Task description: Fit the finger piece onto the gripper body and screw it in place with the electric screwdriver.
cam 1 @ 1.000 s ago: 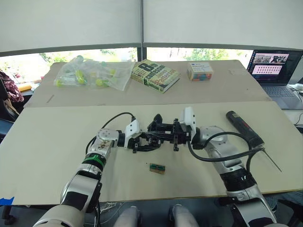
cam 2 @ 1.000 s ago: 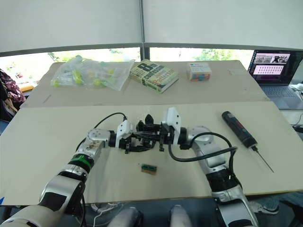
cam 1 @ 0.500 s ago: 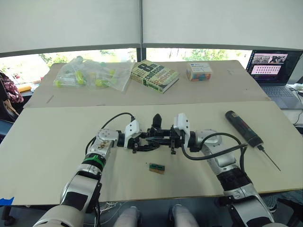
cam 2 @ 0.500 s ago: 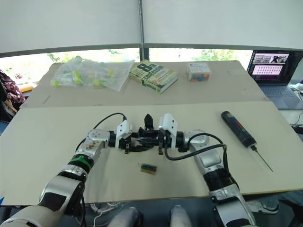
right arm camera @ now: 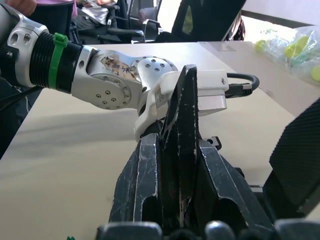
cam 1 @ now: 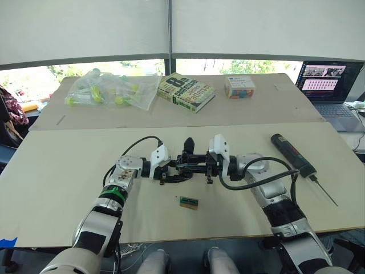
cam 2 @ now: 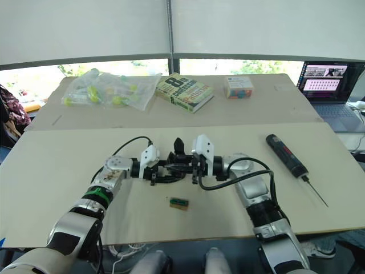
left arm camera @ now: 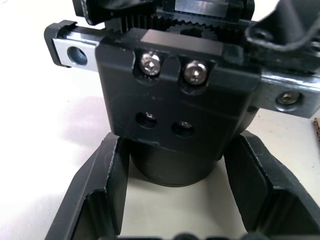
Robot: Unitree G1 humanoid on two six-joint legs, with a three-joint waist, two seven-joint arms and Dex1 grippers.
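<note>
I work at a pale tan table (cam 1: pixel 57 171) with a second table pushed against its far edge, under windows with white blinds drawn most of the way down. On the far table lie a clear plastic bag (cam 1: pixel 111 88) holding yellow-green tubes, a book (cam 1: pixel 186 91) and a small colourful box (cam 1: pixel 240 87); an open laptop (cam 1: pixel 329 85) sits at the far right. Both my arms reach in toward the middle of the near table and meet there. My left gripper (left arm camera: pixel 172 200) has its two fingers spread either side of the rounded base of the gripper body (left arm camera: pixel 175 95), close alongside it; whether the pads press on it I cannot tell. My right gripper (right arm camera: pixel 179 165) is clenched on the finger piece (right arm camera: pixel 182 110), a thin black wedge standing up between its fingers, held right against the gripper body. The electric screwdriver (cam 1: pixel 293 155) lies flat on the table off to my right, well apart from both grippers, its metal bit pointing toward the near edge. A small green-and-tan block (cam 1: pixel 189 202) rests on the table just nearer me than the grippers.
</note>
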